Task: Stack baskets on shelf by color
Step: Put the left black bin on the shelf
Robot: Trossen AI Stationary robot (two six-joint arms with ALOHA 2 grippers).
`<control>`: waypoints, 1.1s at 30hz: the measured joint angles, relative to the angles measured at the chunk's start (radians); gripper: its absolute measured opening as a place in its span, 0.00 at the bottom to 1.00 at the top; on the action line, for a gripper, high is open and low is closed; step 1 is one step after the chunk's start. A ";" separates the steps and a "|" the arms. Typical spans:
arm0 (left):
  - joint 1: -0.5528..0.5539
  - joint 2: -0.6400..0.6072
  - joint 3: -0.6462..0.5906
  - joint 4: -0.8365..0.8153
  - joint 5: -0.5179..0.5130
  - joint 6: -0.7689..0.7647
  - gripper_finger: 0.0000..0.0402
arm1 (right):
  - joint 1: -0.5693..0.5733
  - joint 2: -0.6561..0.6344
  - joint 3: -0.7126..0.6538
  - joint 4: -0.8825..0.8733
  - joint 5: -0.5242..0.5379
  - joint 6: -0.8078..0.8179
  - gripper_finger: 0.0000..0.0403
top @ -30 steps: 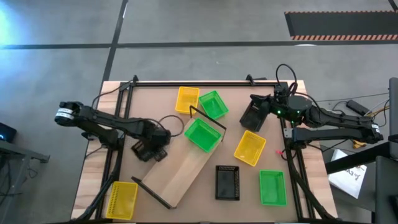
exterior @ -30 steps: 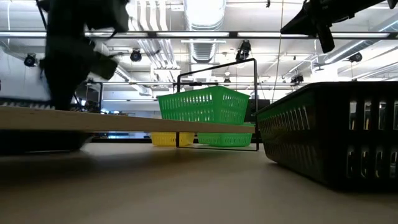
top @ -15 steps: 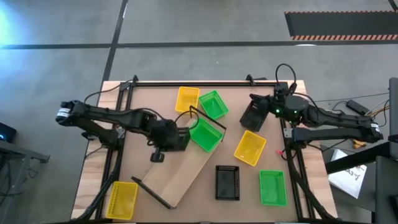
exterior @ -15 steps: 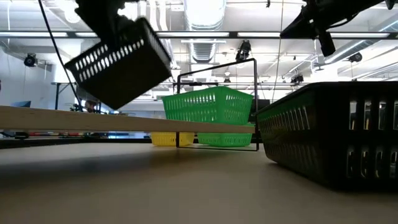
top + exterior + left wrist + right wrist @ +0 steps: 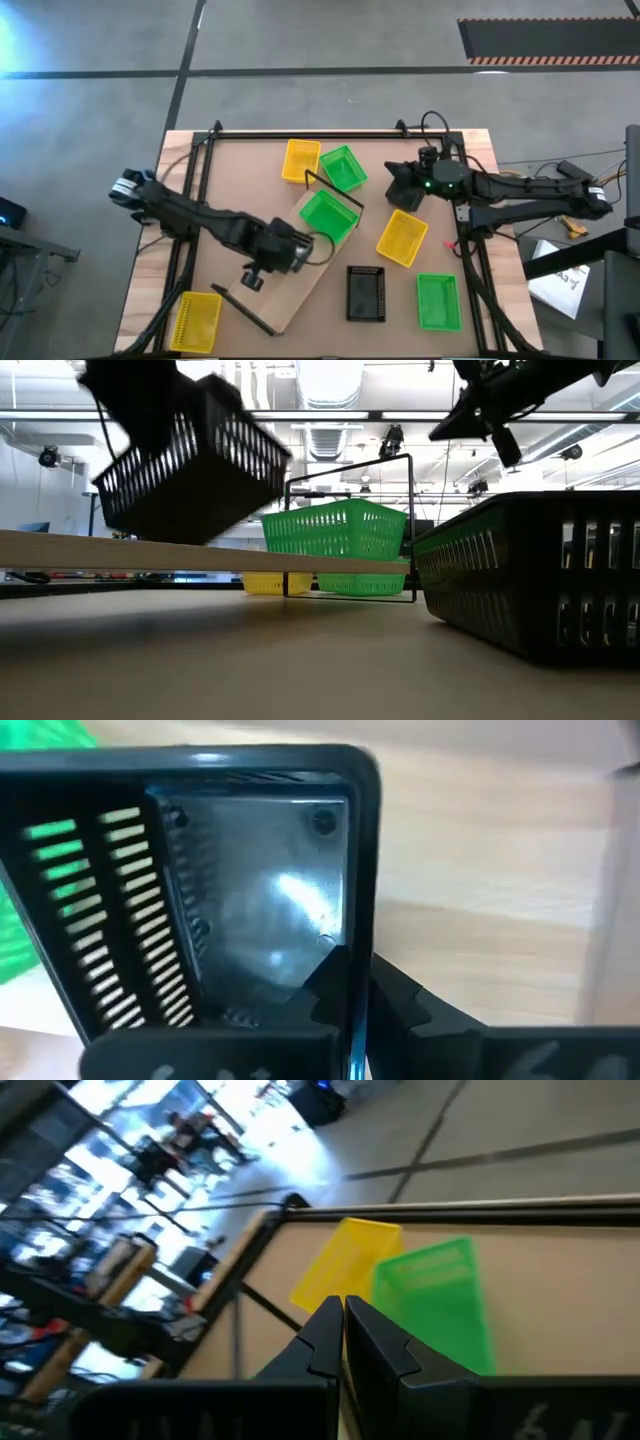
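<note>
Hidden: in the high view the left arm covers most of its black basket (image 5: 190, 460).
Left gripper (image 5: 357, 982): clamped on that basket's rim, held tilted above the shelf (image 5: 300, 275), beside the green basket (image 5: 326, 216) on it.
Shelf axis: runs diagonally across your table.
Right gripper (image 5: 343, 1325): empty, fingers together.
Change: left arm's moved further across the shelf since 0.5 s ago.

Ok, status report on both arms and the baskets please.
Left gripper shut on black basket, tilted above shelf. Right gripper shut, empty, raised. Green basket on shelf's far end.
</note>
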 joint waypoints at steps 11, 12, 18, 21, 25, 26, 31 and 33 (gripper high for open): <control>-0.008 0.202 0.092 0.004 -0.066 0.097 0.00 | 0.034 -0.072 0.000 0.069 -0.005 -0.028 0.02; -0.008 0.210 0.103 0.007 -0.066 0.118 0.00 | 0.034 -0.083 0.000 0.069 -0.006 -0.028 0.02; -0.009 0.222 0.121 0.059 -0.064 0.175 0.00 | 0.034 -0.142 0.000 0.066 -0.034 -0.040 0.02; -0.008 0.227 0.116 0.059 -0.064 0.177 0.00 | 0.034 -0.162 0.000 0.066 -0.045 -0.047 0.02; -0.009 0.248 0.118 0.061 -0.064 0.202 0.00 | 0.034 -0.177 0.000 0.066 -0.070 -0.072 0.02; -0.009 0.251 0.119 0.061 -0.064 0.218 0.00 | 0.034 -0.178 0.000 0.066 -0.078 -0.073 0.02; -0.009 0.266 0.119 0.064 -0.069 0.222 0.00 | 0.034 -0.183 0.000 0.066 -0.106 -0.074 0.02; -0.009 0.266 0.119 0.061 -0.069 0.222 0.00 | 0.034 -0.183 0.000 0.066 -0.112 -0.075 0.02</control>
